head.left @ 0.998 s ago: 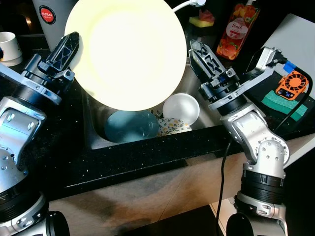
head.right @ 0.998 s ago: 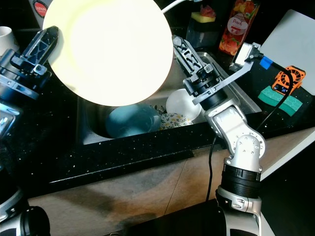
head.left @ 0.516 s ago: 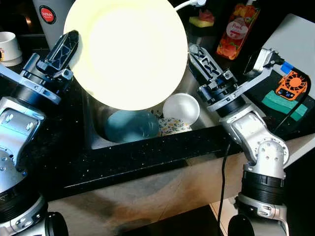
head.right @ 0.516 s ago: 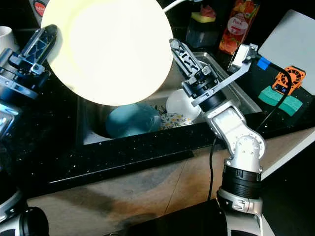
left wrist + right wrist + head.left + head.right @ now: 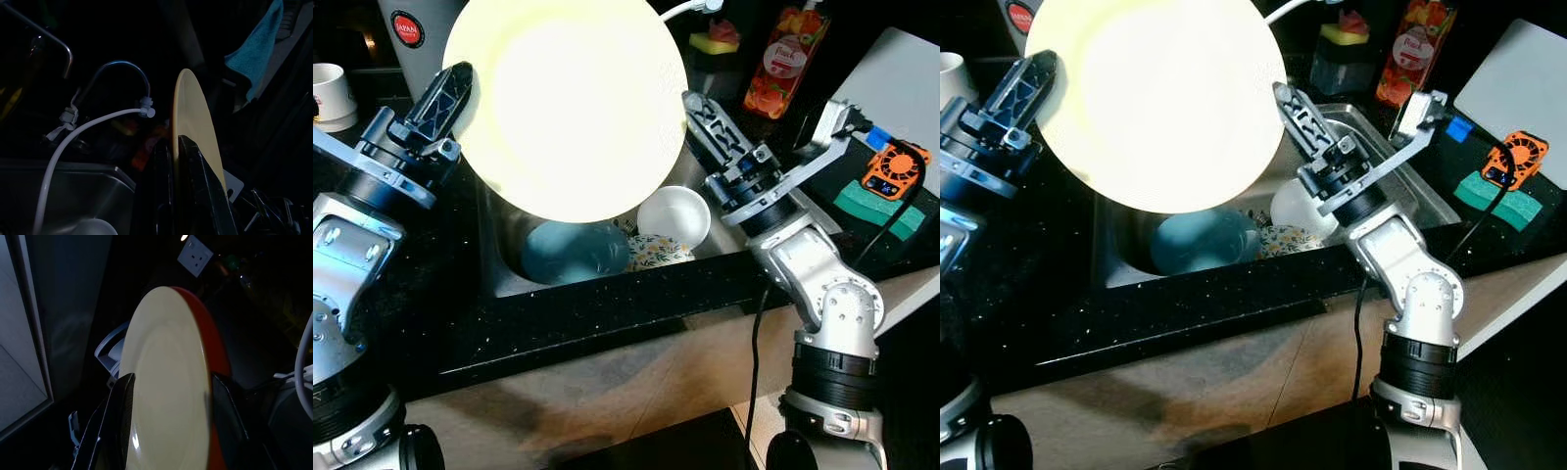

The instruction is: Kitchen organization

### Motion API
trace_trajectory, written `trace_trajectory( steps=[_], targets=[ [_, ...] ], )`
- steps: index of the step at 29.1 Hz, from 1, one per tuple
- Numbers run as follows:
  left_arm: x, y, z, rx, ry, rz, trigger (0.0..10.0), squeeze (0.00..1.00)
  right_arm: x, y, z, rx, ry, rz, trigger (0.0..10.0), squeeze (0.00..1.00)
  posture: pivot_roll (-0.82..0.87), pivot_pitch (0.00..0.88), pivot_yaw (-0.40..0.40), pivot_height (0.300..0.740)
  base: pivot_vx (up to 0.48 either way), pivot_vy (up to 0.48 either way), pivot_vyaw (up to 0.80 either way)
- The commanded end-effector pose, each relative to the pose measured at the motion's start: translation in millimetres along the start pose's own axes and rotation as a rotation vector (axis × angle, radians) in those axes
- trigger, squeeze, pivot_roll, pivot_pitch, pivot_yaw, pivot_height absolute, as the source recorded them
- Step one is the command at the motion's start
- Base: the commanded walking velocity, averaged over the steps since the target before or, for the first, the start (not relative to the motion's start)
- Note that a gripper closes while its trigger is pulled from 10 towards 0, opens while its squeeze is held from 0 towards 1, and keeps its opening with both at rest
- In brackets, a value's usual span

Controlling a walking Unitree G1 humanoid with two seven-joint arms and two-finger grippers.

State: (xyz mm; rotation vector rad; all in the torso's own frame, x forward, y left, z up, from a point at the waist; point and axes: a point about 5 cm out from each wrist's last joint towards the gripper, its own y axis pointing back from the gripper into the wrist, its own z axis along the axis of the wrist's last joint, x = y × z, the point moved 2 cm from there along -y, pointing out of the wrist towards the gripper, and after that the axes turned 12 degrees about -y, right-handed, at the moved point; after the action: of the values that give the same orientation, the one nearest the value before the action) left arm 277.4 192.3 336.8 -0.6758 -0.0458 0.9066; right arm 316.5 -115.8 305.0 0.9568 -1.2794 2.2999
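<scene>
Two grippers frame what I see from here, one on each side of a large pale yellow plate (image 5: 566, 103) held up over the sink (image 5: 504, 264); nearest me runs the black speckled counter edge (image 5: 607, 308), and just beyond it, down in the basin, lie a blue bowl (image 5: 573, 252), a small patterned dish (image 5: 658, 252) and a white bowl (image 5: 674, 214), the three close together; above them the left gripper (image 5: 445, 93) pinches the plate's left rim, and in the left wrist view its two fingers (image 5: 198, 191) are clamped on either face of the edge-on plate; the right gripper (image 5: 703, 113) sits at the plate's right rim, and in the right wrist view its fingers (image 5: 120, 411) are spread with the rim between them, though I cannot tell whether they press on it; farther right on the counter rest a green sponge (image 5: 876, 204) and an orange device (image 5: 893, 166); at the back stand a peach soap bottle (image 5: 785, 61), a yellow sponge in a holder (image 5: 715, 41), and on the far left a white mug (image 5: 333, 93).
</scene>
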Motion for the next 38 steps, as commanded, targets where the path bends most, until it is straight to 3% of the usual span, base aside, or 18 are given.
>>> trace_trajectory(
  steps=[1, 6, 7, 8, 9, 10, 12, 13, 23, 32, 35, 36, 37, 38],
  targets=[
    [-2.2, -1.3, 0, -0.003, 0.009, -0.019, 10.0, 0.0, 5.0, 0.1, -7, 0.034, -0.002, 0.029, 10.0, 0.0, 0.18, 0.054, -0.057, 0.74, 0.0, 0.0, 0.0],
    [-3.3, -0.8, -9, 0.021, 0.065, -0.018, 10.0, 0.0, 2.4, -1.1, -27, 0.14, 0.014, 0.037, 10.0, 0.0, 0.18, 0.054, -0.056, 0.74, 0.0, 0.0, 0.0],
    [-3.8, 0.6, -12, 0.036, 0.069, -0.018, 10.0, 0.0, 1.3, -0.5, -30, 0.161, 0.016, 0.039, 9.4, 0.0, 0.18, 0.054, -0.056, 0.74, 0.0, 0.0, 0.0],
    [-3.6, 2.3, -16, 0.053, 0.068, -0.016, 10.0, 0.0, -4.2, -0.1, -36, 0.192, 0.015, 0.025, 4.6, 0.0, 0.18, 0.054, -0.054, 0.74, 0.0, 0.0, 0.0],
    [-3.6, 2.3, -16, 0.053, 0.068, -0.016, 10.0, 0.0, -4.2, -0.1, -36, 0.192, 0.015, 0.025, 4.6, 0.0, 0.18, 0.054, -0.054, 0.74, 0.0, 0.0, 0.0],
    [-3.2, 2.5, -15, 0.053, 0.069, -0.014, 10.0, 0.0, -7.8, -0.3, -40, 0.206, 0.013, 0.011, 3.9, 0.0, 0.18, 0.057, -0.056, 0.74, 0.0, 0.0, 0.0],
    [-2.8, 2.6, -15, 0.051, 0.07, -0.012, 10.0, 0.0, -11.0, -0.6, -43, 0.217, 0.01, -0.002, 3.8, 0.0, 0.18, 0.057, -0.056, 0.74, 0.0, 0.0, 0.0],
    [-1.7, 2.8, -14, 0.049, 0.063, -0.001, 10.0, 0.0, -19.0, -2.5, -46, 0.217, 0.003, -0.04, 0.0, 0.0, 0.18, 0.057, -0.056, 0.74, 0.0, 0.0, 0.0],
    [-1.5, 1.0, -16, 0.057, 0.038, 0.029, 10.0, 0.0, -26.0, -7.1, -38, 0.147, 0.014, -0.067, 0.0, 0.0, 0.19, 0.058, -0.06, 0.74, 0.0, 0.0, 0.0],
    [10.6, 2.4, -18, 0.057, 0.014, 0.126, 10.0, 0.0, -32.6, -7.3, -24, 0.043, 0.012, -0.085, 0.0, 0.0, 0.19, 0.057, -0.06, 0.74, 0.0, 0.0, 0.0],
    [18.7, 4.2, -19, 0.08, -0.027, 0.169, 10.0, 0.0, -41.2, -7.7, -12, -0.033, 0.02, -0.142, 0.0, 0.0, 0.19, 0.057, -0.062, 0.74, 0.0, 0.0, 0.0],
    [23.8, 4.9, -22, 0.111, -0.058, 0.201, 10.0, 0.0, -46.0, -7.5, -7, -0.062, 0.026, -0.175, 0.0, 0.0, 0.19, 0.057, -0.062, 0.74, 0.0, 0.0, 0.0],
    [32.0, 4.9, -33, 0.207, -0.165, 0.262, 10.0, 0.0, -51.1, -6.6, -3, -0.078, 0.028, -0.207, 0.0, 0.0, 0.2, 0.055, -0.064, 0.74, 0.0, 0.0, 0.0],
    [32.0, 4.9, -33, 0.207, -0.165, 0.262, 10.0, 0.0, -51.1, -6.6, -3, -0.078, 0.028, -0.207, 0.0, 0.0, 0.2, 0.055, -0.064, 0.74, 0.0, 0.0, 0.0]
  ],
)
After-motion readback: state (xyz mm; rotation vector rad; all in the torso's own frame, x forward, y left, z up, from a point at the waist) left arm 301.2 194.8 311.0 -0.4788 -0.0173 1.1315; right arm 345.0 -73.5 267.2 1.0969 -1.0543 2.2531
